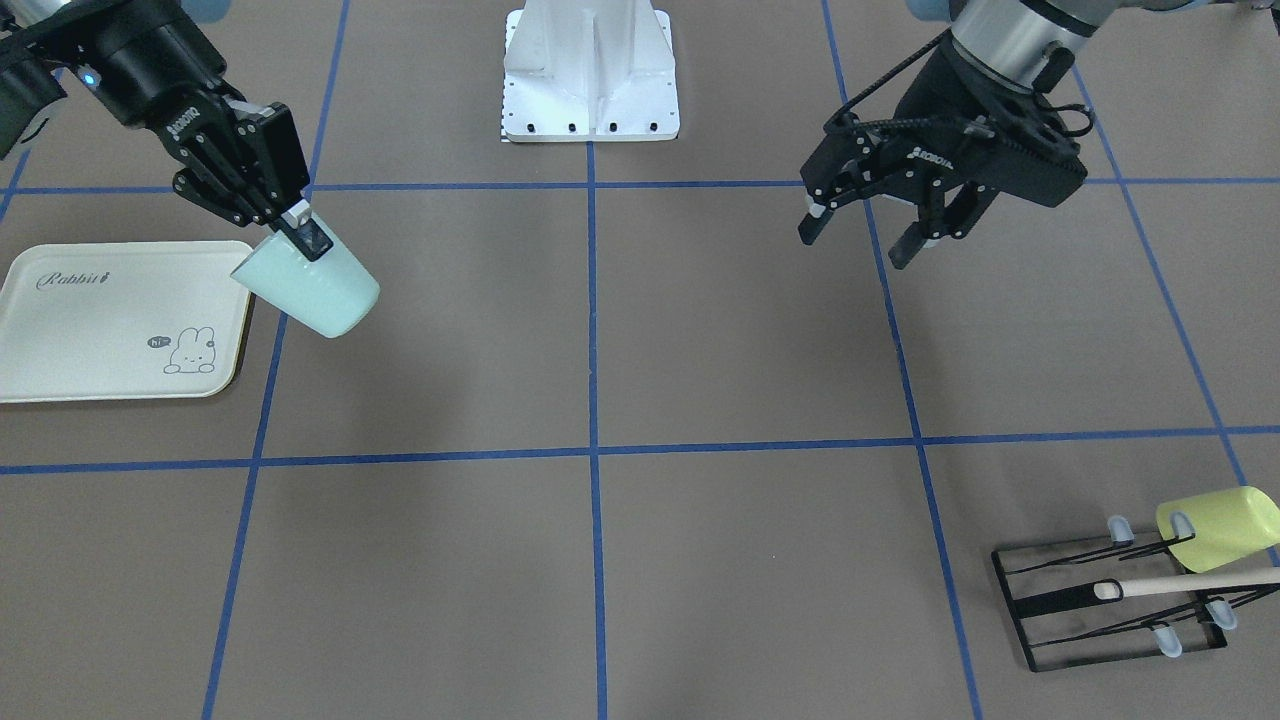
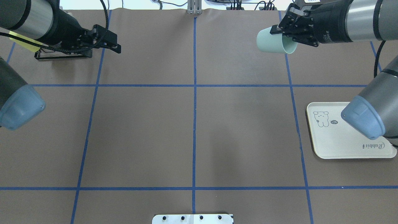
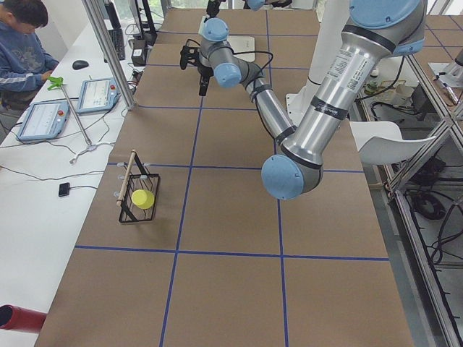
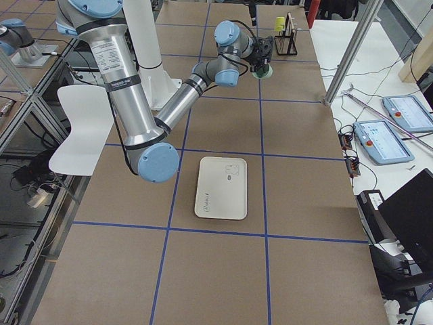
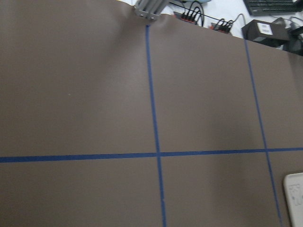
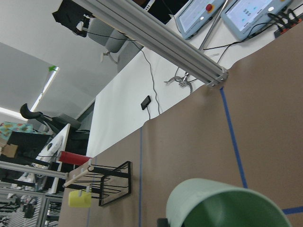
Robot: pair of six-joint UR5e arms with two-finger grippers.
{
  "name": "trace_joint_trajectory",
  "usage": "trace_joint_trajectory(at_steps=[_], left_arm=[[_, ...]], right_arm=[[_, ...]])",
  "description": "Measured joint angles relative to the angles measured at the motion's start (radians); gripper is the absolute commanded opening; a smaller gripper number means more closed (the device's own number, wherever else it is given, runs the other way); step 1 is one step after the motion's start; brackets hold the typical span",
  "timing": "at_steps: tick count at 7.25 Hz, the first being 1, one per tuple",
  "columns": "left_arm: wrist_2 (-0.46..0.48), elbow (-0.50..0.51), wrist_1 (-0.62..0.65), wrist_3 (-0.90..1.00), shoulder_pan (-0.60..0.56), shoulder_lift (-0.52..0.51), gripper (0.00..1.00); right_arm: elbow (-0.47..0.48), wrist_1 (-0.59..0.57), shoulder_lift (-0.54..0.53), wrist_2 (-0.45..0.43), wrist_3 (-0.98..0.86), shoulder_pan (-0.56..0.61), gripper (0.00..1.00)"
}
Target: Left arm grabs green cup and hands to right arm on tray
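Note:
The green cup [image 1: 315,290] is pale mint and hangs tilted in the air, its rim pinched by my right gripper [image 1: 305,232]. It sits just off the far corner of the cream "Rabbit" tray [image 1: 90,330], which lies flat and holds nothing. In the overhead view the cup [image 2: 273,42] and right gripper [image 2: 279,31] are at the far right, beyond the tray [image 2: 342,146]. The cup's rim fills the bottom of the right wrist view [image 6: 227,205]. My left gripper [image 1: 855,243] is open and empty above the table; it also shows in the overhead view [image 2: 113,46].
A black wire rack [image 1: 1110,600] at the far left corner holds a yellow-green cup [image 1: 1220,525] and a wooden stick [image 1: 1190,582]. The robot's white base plate [image 1: 590,75] stands at the table's near middle. Blue tape lines grid the brown table.

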Motion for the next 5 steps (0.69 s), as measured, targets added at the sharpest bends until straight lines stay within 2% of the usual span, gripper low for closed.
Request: trace_joint_trajectory(at_steps=[1, 3, 4, 5], left_arm=[[0.038, -0.019, 0.051, 0.118, -0.016, 0.07, 1.0], [0.074, -0.032, 0.083, 0.404, -0.107, 0.22, 1.0], [0.075, -0.026, 0.092, 0.57, -0.173, 0.281, 1.0], [0.069, -0.015, 0.12, 0.733, -0.239, 0.319, 1.0]], right_arm=[[0.041, -0.151, -0.001, 0.027, -0.086, 0.017, 0.0], [0.114, -0.485, 0.001, 0.041, -0.373, 0.044, 0.0], [0.138, -0.621, -0.001, 0.048, -0.527, 0.058, 0.0], [0.151, -0.708, -0.011, 0.061, -0.639, 0.066, 0.0]])
